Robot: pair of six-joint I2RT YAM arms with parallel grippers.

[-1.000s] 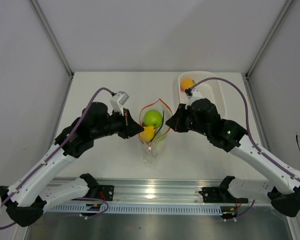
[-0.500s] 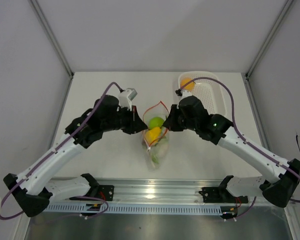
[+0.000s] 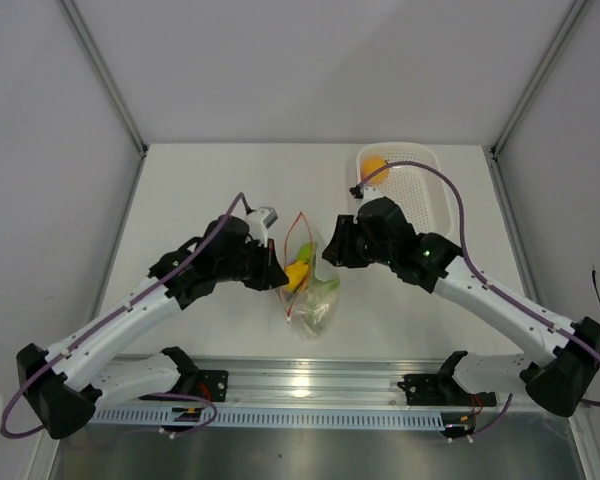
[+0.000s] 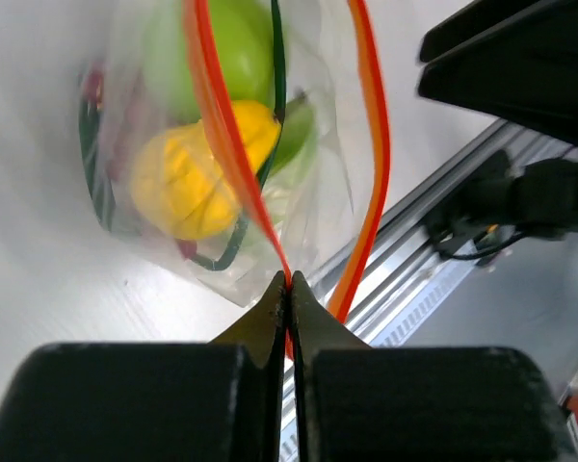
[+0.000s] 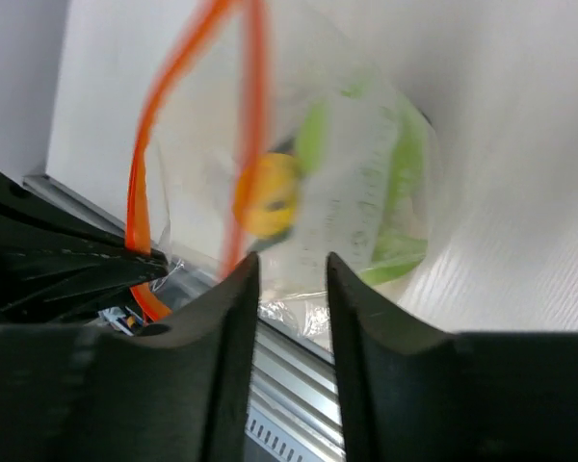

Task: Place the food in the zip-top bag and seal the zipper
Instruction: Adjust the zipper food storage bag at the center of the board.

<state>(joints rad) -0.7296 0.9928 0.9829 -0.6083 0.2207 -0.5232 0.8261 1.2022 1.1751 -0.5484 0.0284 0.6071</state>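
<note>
The zip-top bag sits on the white table between the two arms. Its long axis runs from far to near, with the mouth toward the far side and the bulging bottom toward the aluminium rail. The zipper gapes in a narrow loop. The left gripper has its fingers pressed together on the left side of that loop. Inside the bag, a green apple lies beyond a yellow piece. The right gripper is at the opposite side of the bag with its fingers spread. The view is blurred, so whether they touch the plastic cannot be told. A white perforated basket stands well to the right, holding an orange-yellow round fruit at its far end.
</note>
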